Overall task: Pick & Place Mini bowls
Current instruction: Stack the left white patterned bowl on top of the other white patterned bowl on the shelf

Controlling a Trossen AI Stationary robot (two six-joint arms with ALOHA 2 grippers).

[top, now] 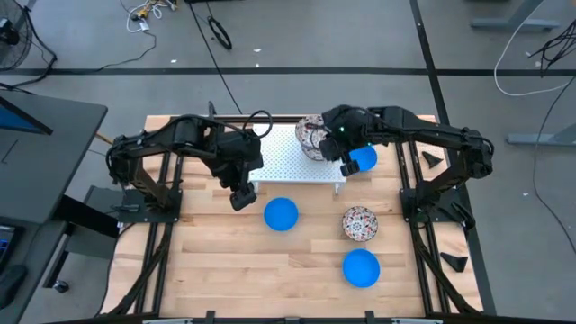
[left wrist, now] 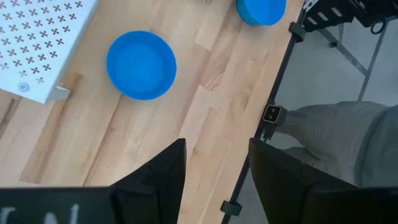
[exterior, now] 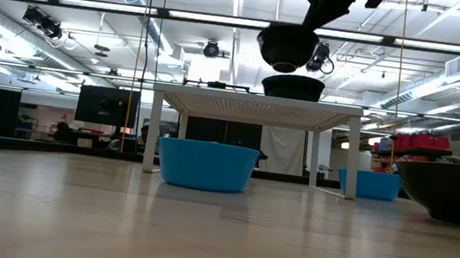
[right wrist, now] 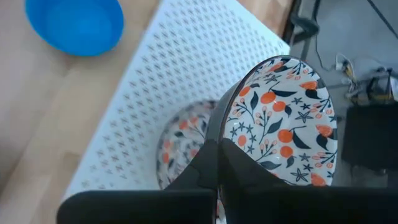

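My right gripper point(top: 345, 155) is over the right part of the white perforated rack point(top: 288, 160), shut on a floral mini bowl point(right wrist: 283, 118). That bowl hangs above the rack in the low view point(exterior: 287, 47). A second floral bowl point(right wrist: 179, 148) stands on the rack just below it. A third floral bowl point(top: 359, 223) and two blue bowls point(top: 281, 214) point(top: 362, 267) sit on the table in front of the rack. Another blue bowl point(top: 364, 158) lies right of the rack, partly under my right arm. My left gripper point(top: 241, 198) is open and empty near the rack's front left corner. My right gripper holds the floral bowl by its rim point(right wrist: 231, 111), one finger inside the bowl and one against its outer wall. The bowl is lifted clear of the rack and tilted, its patterned inside facing the wrist camera, above the bowl that stands on the rack.
The rack stands on short legs point(exterior: 152, 138) at the far middle of the wooden table. A person's grey-clothed legs show just past the table's edge in the left wrist view. Bare wood lies at the table's near left.
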